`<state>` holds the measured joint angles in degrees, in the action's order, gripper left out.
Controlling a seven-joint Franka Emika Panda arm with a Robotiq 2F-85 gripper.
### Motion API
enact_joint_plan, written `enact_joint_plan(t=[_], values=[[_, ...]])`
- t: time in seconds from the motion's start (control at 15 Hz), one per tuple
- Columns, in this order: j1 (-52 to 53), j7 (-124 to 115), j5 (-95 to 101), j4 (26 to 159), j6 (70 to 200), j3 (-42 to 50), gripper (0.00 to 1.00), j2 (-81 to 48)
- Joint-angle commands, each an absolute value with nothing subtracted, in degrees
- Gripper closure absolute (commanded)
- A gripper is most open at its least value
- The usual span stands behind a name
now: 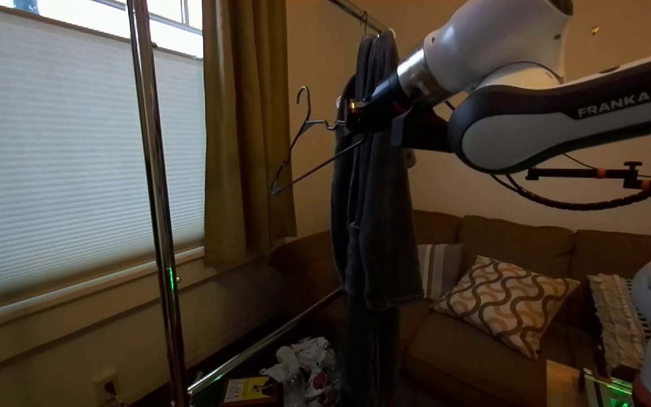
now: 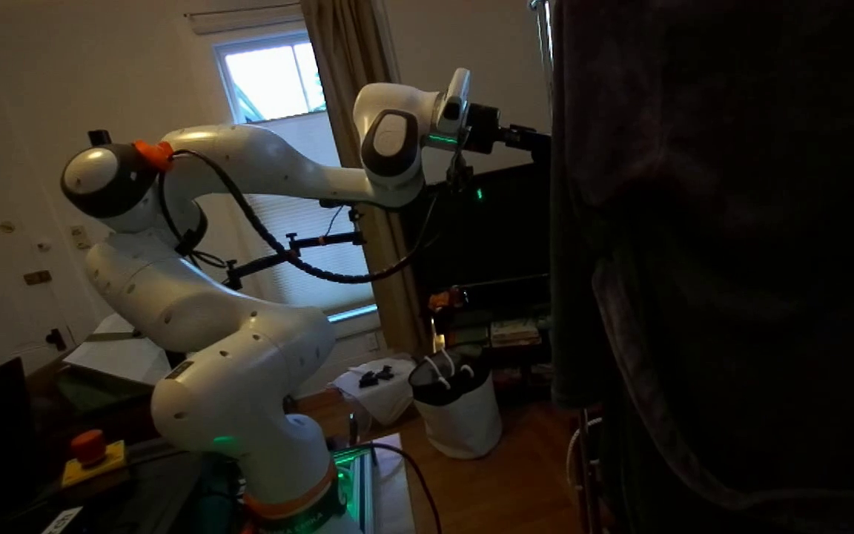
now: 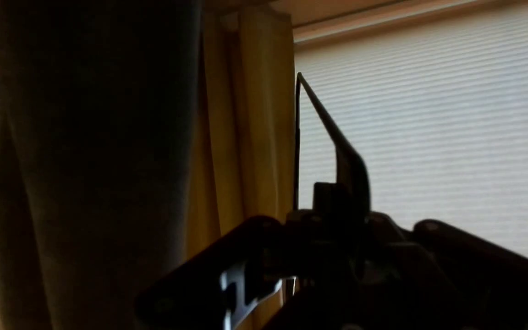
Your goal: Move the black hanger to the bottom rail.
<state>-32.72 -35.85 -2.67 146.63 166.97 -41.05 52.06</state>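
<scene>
The black hanger point(image 1: 320, 166) is held in the air in an exterior view, hook up, apart from the rails. My gripper point(image 1: 351, 116) is shut on one of its upper arms, just in front of the garment. In the wrist view, the dark hanger point(image 3: 354, 172) rises from between the closed fingers point(image 3: 337, 222). The bottom rail point(image 1: 269, 339) runs low from the shiny upright pole point(image 1: 153, 169) back behind the garment. In an exterior view, the gripper point(image 2: 534, 139) is partly hidden by the garment and the hanger is hidden.
A long grey-blue garment point(image 1: 385, 186) hangs from the upper rail point(image 1: 354, 8), close beside the gripper; it fills the wrist view's left side point(image 3: 94, 151). White cloths point(image 1: 303, 362) and a yellow book point(image 1: 249, 389) lie near the bottom rail. A sofa point(image 1: 517, 237) stands behind.
</scene>
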Motion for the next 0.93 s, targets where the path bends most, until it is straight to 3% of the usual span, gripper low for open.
enact_joint_plan(t=[0.0,0.33,0.6,0.87], values=[[-24.3,-28.2,-2.8,146.8,167.6,-31.8,0.98,41.0],[-6.9,-18.4,-7.5,148.3,163.6,-17.0,0.98,36.7],[9.4,-9.7,-14.7,149.9,152.9,-5.0,0.98,42.3],[16.7,-2.8,-19.7,149.9,137.1,2.4,0.98,48.3]])
